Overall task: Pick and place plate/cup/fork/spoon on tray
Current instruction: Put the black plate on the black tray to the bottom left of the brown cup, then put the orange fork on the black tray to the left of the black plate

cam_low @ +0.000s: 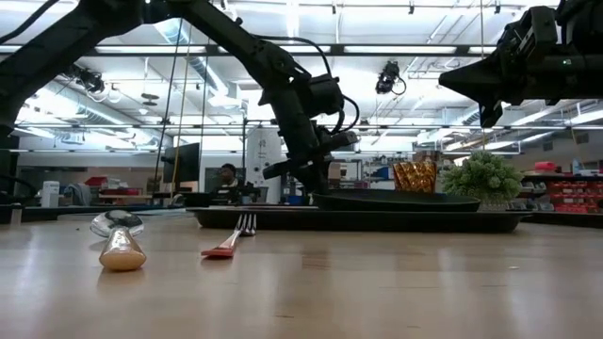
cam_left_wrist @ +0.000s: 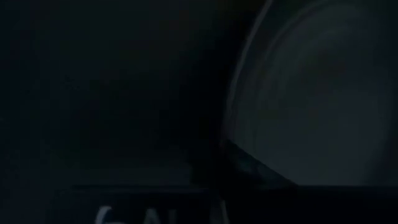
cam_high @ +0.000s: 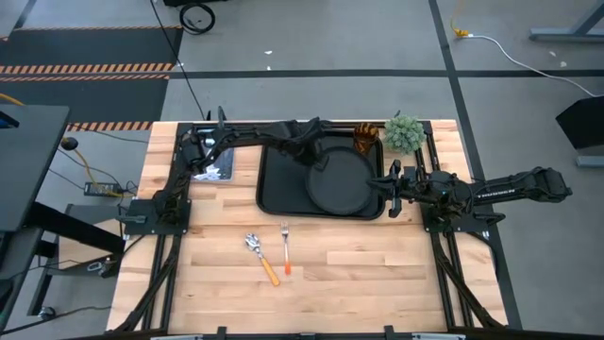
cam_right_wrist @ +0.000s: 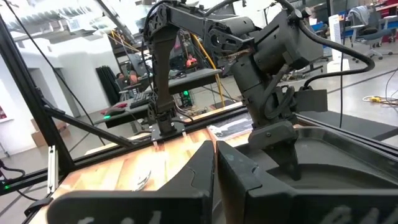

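The black tray (cam_high: 278,194) lies at the table's far middle. The round black plate (cam_high: 344,184) lies flat in the tray's right half and also shows in the low view (cam_low: 396,200). My left gripper (cam_high: 310,156) points down at the plate's far left rim (cam_right_wrist: 311,140); its wrist view shows the dark rim (cam_left_wrist: 245,93) and part of the plate's face. The amber cup (cam_high: 366,138) stands upright at the tray's far right corner. The spoon (cam_high: 261,255) and the fork (cam_high: 284,247) lie on the wood nearer the front. My right gripper (cam_high: 387,185) is shut and empty, above the tray's right edge.
A small green potted plant (cam_high: 404,134) stands right of the cup at the far right. A flat dark sheet (cam_high: 213,171) lies left of the tray under the left arm. Bare wood (cam_high: 377,274) lies at the front right. A person (cam_low: 227,176) shows in the room behind.
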Controlling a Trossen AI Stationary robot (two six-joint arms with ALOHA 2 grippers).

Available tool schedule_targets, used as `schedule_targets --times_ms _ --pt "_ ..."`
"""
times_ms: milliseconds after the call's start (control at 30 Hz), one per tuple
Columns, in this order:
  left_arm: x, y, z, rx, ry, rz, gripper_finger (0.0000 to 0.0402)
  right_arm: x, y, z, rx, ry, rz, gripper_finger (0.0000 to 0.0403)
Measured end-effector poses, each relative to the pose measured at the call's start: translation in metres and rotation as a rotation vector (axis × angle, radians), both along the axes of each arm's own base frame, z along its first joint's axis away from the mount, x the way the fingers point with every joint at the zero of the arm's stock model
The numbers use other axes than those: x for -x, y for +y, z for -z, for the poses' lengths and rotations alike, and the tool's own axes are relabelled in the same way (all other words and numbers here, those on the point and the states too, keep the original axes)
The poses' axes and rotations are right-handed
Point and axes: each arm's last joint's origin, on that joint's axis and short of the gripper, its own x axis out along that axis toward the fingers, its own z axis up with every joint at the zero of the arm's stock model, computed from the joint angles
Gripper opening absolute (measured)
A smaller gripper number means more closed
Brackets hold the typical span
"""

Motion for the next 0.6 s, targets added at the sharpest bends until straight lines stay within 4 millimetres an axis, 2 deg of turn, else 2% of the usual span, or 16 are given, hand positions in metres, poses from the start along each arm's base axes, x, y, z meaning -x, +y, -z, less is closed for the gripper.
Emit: schedule_targets --times_ms 367,467,600 --pt "0.000 -0.006 -0.001 -0.085 0.045 0.046 0.0124 0.000 0.000 0.000 0.000 0.000 0.000 0.0022" --pt "0.004 -0.012 -0.011 -0.108 0.077 0.069 0.0131 0.000 0.000 0.000 0.000 0.000 0.000 0.0022" --pt "0.010 -0.033 -0.029 -0.125 0.130 0.119 0.0128 0.000 0.000 0.000 0.000 0.000 0.000 0.0022"
